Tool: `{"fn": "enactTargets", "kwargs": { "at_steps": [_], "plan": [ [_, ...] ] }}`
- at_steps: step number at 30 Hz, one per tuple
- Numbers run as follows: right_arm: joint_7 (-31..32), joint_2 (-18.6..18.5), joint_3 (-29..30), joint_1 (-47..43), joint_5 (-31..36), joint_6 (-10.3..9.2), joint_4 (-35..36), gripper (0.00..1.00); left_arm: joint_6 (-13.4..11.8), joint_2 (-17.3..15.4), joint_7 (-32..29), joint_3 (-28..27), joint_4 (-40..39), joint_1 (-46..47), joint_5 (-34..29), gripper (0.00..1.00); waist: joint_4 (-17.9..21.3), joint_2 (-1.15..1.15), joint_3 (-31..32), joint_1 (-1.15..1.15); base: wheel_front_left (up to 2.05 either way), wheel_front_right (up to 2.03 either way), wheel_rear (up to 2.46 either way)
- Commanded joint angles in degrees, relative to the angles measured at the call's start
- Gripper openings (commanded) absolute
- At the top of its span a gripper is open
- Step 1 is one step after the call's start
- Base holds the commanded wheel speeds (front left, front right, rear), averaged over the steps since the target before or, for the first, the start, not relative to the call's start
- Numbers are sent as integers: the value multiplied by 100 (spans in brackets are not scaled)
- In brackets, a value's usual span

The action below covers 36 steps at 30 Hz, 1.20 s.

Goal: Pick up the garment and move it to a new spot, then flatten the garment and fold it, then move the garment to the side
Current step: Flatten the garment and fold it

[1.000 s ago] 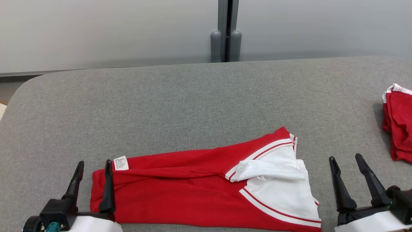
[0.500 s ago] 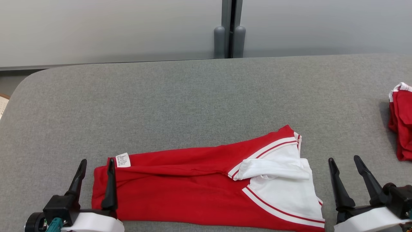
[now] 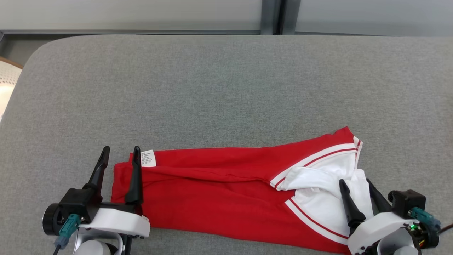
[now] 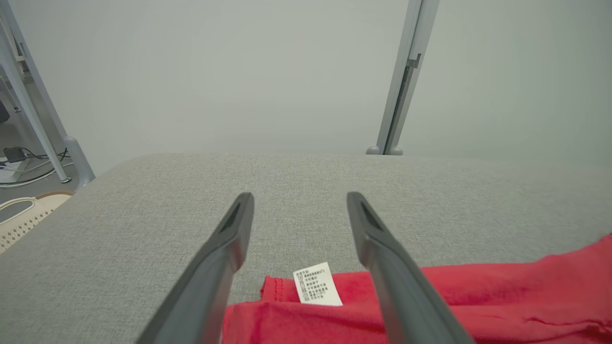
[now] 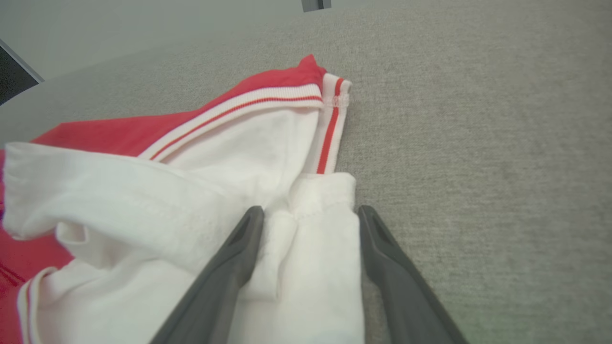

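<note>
At the bottom left of the head view, the left hand (image 3: 121, 148) has its two dark fingers wide apart and holds nothing. One finger is over the left edge of the red and white shirt (image 3: 219, 191), and the other is over bare table (image 3: 212, 88). A small white label (image 3: 148, 158) sticks out at the shirt's top left corner, just beside that finger. In the left wrist view the label lies between the two fingers. At the bottom right, the right hand (image 3: 354, 181) is spread wide too. It is over the white end (image 3: 329, 209) of the shirt, and a bunched white fold (image 5: 315, 248) sits between its fingers, not pinched. The shirt lies in a long strip across the near side of the grey table, red on the left and white with thin red stripes on the right. A pale basket (image 3: 7, 78) peeks in past the table's left edge
</note>
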<state>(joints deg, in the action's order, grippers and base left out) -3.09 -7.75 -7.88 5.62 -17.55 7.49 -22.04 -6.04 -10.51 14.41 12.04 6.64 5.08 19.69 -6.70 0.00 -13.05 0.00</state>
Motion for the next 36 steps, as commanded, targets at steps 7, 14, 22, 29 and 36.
{"fn": "enactTargets", "kwargs": {
  "at_steps": [7,14,22,29,36],
  "plan": [
    [567,201,-693,-186,-389,22,-985,59,94,72,73,-46,149,233,-66,100,-154,0,-195,0,0,0,0],
    [533,-21,-926,-233,-617,12,-678,0,95,56,83,-159,154,235,-135,100,-43,0,-231,0,0,0,0],
    [269,-559,-620,-151,-694,-22,-16,0,134,74,82,-235,100,259,-196,100,119,0,-245,0,0,0,0],
    [37,-1107,58,-453,-793,-18,411,0,167,97,82,-270,106,198,-234,100,211,0,-193,0,0,0,0],
    [-123,-1523,490,-576,-928,-7,487,0,211,117,83,-300,132,237,-265,100,280,0,-167,0,0,0,0]
  ]
}}
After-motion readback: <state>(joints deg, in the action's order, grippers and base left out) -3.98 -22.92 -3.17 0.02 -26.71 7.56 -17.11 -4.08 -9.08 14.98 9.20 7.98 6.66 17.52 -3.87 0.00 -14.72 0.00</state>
